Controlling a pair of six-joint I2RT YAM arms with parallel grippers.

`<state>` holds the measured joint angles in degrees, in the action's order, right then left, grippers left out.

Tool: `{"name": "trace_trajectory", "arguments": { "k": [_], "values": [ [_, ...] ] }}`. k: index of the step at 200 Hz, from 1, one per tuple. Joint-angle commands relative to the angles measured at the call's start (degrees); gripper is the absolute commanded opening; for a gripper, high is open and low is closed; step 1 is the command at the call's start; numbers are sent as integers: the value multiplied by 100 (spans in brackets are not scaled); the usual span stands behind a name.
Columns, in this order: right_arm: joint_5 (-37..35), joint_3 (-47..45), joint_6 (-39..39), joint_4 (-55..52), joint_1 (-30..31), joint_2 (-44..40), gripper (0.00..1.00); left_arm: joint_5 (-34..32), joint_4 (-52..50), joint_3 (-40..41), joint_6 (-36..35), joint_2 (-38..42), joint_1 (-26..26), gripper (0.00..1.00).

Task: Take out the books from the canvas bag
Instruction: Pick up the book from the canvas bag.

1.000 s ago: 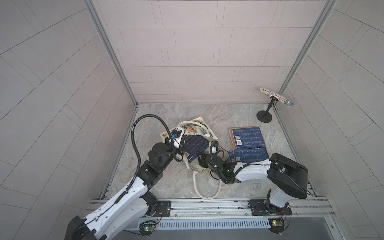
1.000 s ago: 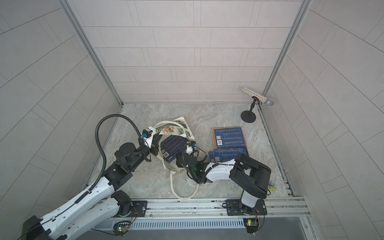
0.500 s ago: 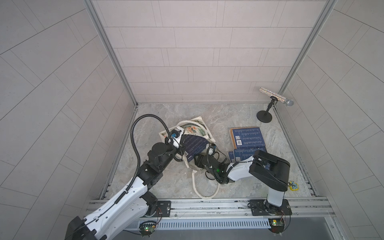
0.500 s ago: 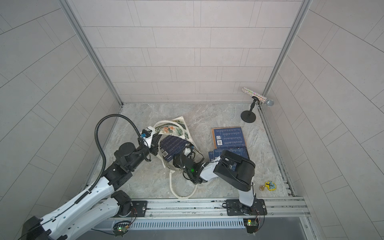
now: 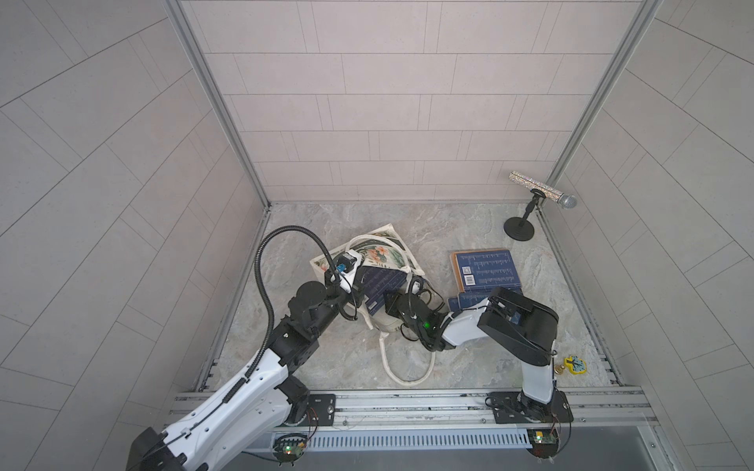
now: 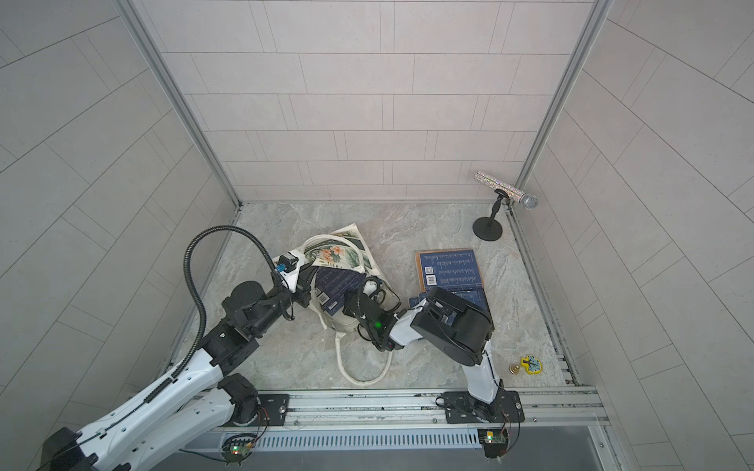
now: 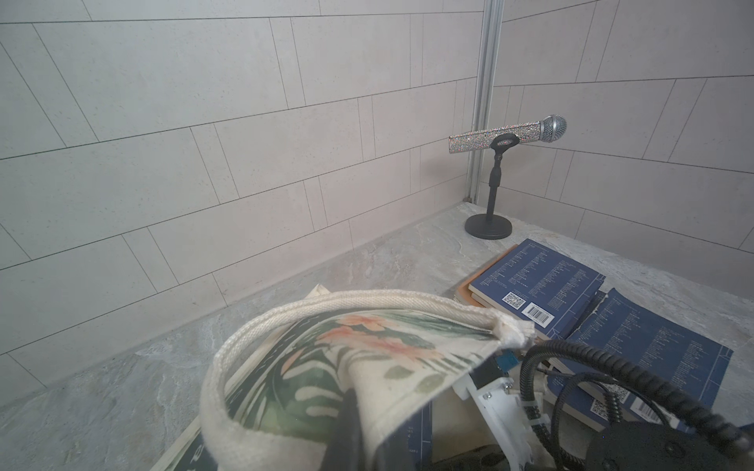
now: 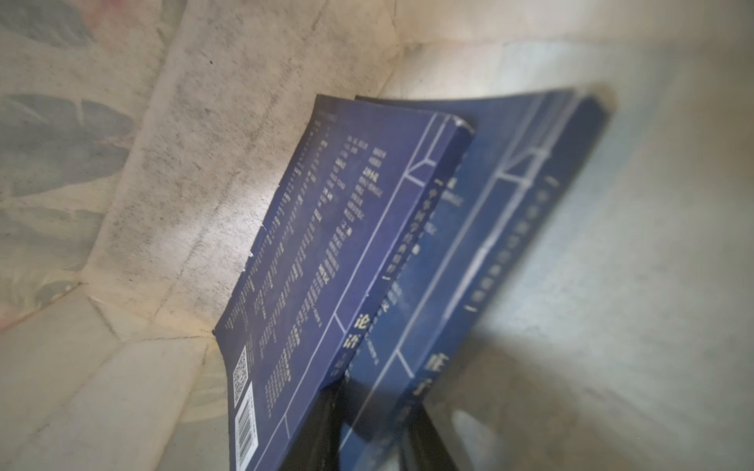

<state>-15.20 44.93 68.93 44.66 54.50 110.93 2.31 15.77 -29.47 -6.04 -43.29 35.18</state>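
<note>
**Work surface.** The table [image 5: 444, 228] is a flat slab with a grey marble-veined finish, enclosed by pale tiled walls.

**Canvas bag.** The canvas bag [image 5: 381, 253] lies on its side left of centre. It is cream woven cloth with a green leaf and peach flower print. One thick rope-like handle [image 5: 408, 379] loops onto the near part of the table. The mouth faces the near right.

**Left gripper.** The left gripper [image 5: 358, 287] is closed on the upper lip of the bag, with cloth pinched between its fingers. In the left wrist view the printed fabric [image 7: 367, 354] drapes over a dark finger [image 7: 347, 424].

**Right gripper.** The right gripper [image 5: 389, 302] is inside the bag mouth. The right wrist view shows two thin navy paperbacks standing on edge against the rough cream lining [image 8: 171, 171]. The barcoded book [image 8: 326, 253] stands free. The blurred book [image 8: 469, 253] beside it has a dark finger [image 8: 314, 436] against each face, so the pincer is clamped on it.

**Removed books.** The removed books [image 5: 485, 269] lie flat at centre right, well apart from the bag. They are navy rectangles with white text lines, on top of an orange-brown cover [image 7: 465, 290]. Another navy book [image 7: 644, 354] overlaps their near edge.

**Other items.** A glitter-covered microphone [image 5: 538, 189] rests on a round-based black stand in the far right corner.
</note>
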Motion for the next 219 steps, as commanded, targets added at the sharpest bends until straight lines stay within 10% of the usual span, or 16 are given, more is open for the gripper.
{"name": "trace_trajectory", "arguments": {
  "k": [1, 66, 219],
  "values": [
    [-95, -139, -17, 73, 2, -109, 25, 16, 759, -146, -81, 211, 39, 0],
    [-171, -298, -944, -1271, 364, -1531, 0, -571, 353, -356, -137, -82, 44, 0],
    [-3, -352, -3035, -3798, 756, -3911, 0, -1316, -395, -780, -72, -742, 36, 0]
  ]
}}
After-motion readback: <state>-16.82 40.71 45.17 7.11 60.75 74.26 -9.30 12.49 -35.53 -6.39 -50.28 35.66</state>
